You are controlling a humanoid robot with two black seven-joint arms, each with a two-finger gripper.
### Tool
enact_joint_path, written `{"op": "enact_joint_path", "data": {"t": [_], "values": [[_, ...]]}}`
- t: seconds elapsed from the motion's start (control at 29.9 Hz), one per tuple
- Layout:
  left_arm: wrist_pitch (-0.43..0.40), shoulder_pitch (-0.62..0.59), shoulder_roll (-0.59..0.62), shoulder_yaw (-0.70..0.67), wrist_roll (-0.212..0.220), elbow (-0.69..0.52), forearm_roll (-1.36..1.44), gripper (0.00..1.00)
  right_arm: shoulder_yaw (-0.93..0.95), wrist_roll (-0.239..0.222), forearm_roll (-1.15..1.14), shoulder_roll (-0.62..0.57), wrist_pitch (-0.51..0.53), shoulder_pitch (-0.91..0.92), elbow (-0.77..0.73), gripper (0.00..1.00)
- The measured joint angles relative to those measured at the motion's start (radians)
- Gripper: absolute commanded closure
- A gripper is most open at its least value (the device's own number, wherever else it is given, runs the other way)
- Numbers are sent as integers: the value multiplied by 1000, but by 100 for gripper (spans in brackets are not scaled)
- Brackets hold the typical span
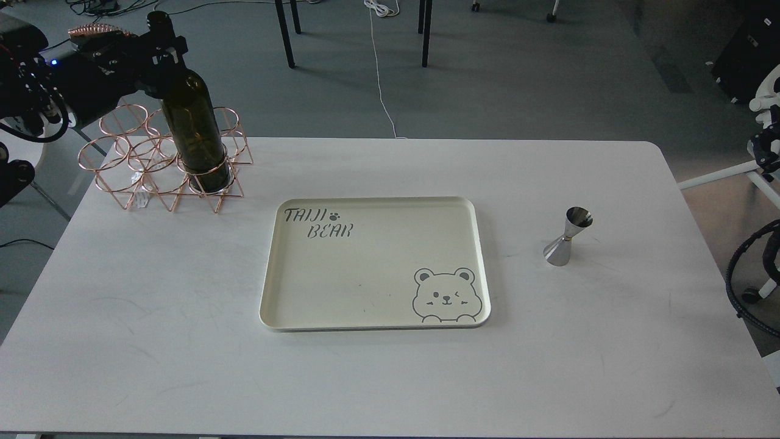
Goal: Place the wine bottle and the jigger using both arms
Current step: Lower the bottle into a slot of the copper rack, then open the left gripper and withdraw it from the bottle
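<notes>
Cream tray (372, 317) bare; left tool (159, 53) clamps wine bottle (194, 131) neck in copper rack (122, 160)

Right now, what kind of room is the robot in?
Probably a robotics lab or test room: a plain white table on grey floor, loose cables behind it, and staged props like the cream bear tray.

A lab or test room: grey carpeted floor (518, 91) with loose cables (381, 73), black furniture legs (283, 30), a white stand (725, 177), and a plain white surface (183, 341).
</notes>
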Motion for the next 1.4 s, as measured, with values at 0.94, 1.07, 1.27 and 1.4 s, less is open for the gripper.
{"op": "enact_joint_path", "data": {"t": [0.94,1.07,1.27,1.4], "values": [[-3,-13,39,-22,-2,11,-680,2,2,0,0,0,0,7,-1,1],[-36,-10,49,-30,-2,26,-996,2,5,0,-1,1,0,11,-7,1],[-190,3,45,-31,-1,95,-1406,2,8,0,-1,8,0,9,-41,1],[-284,34,17,-31,-21,171,-1628,2,13,0,0,9,0,9,-44,1]]}}
